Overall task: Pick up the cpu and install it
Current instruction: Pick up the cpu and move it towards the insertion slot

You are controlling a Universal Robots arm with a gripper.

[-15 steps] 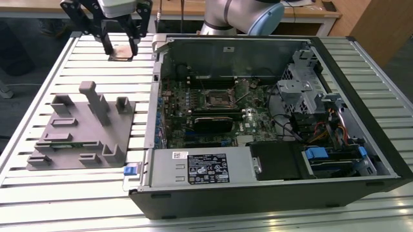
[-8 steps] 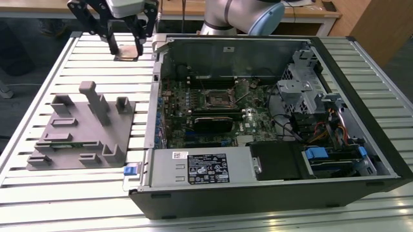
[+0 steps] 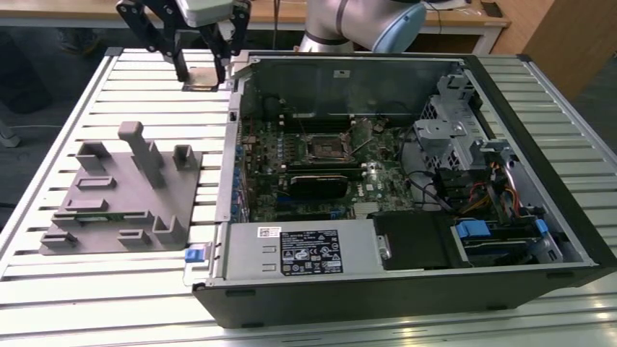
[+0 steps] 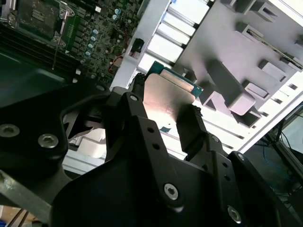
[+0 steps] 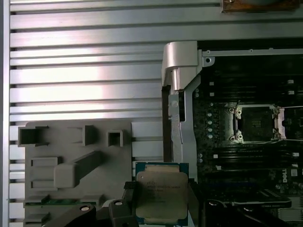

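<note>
1. Gripper clamped on cpu, fingers on two opposite edges. Metal top faces the first wrist view and the chip is held flat, probably to keep it level for seating.
2. Cpu appears lifted off the slatted table. It is just outside the case wall, beyond the grey fixture in the exterior view.
3. Socket on the board looks empty. Cpu is well apart from it, so install is not yet done.
</note>
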